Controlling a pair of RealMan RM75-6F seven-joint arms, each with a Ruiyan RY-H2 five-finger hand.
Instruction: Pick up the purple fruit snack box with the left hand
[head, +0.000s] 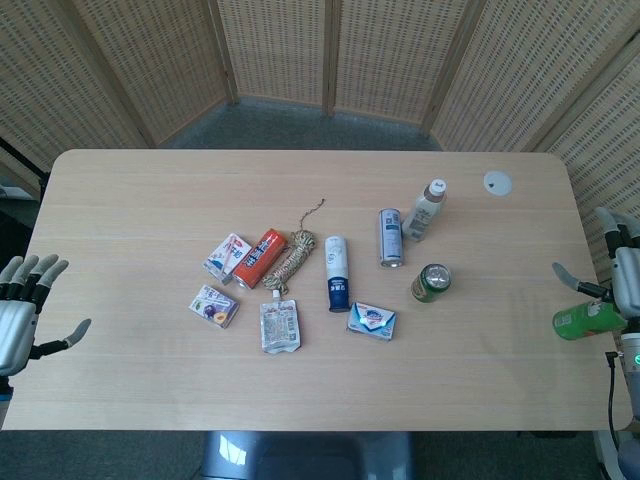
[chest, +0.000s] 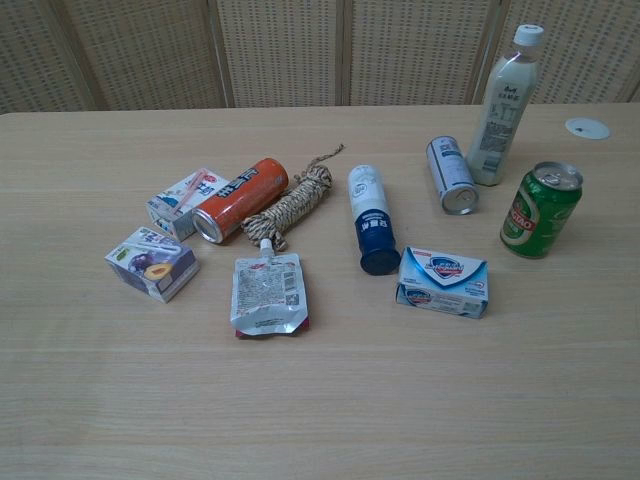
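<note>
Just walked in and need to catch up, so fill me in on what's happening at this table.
A two-armed robot is set to pick up the purple box with its left robot hand, but nothing has started. That hand hovers open at the table's left edge, well clear of the box. The right robot hand is open and empty beside a green bottle at the right edge. The box sits among cans, a pouch and rope.

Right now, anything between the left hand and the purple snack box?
Nothing visible. The left hand hangs open off the table's left edge, and only bare tabletop lies between it and the purple fruit snack box. The white-and-red carton sits behind the box, out of the path.
</note>
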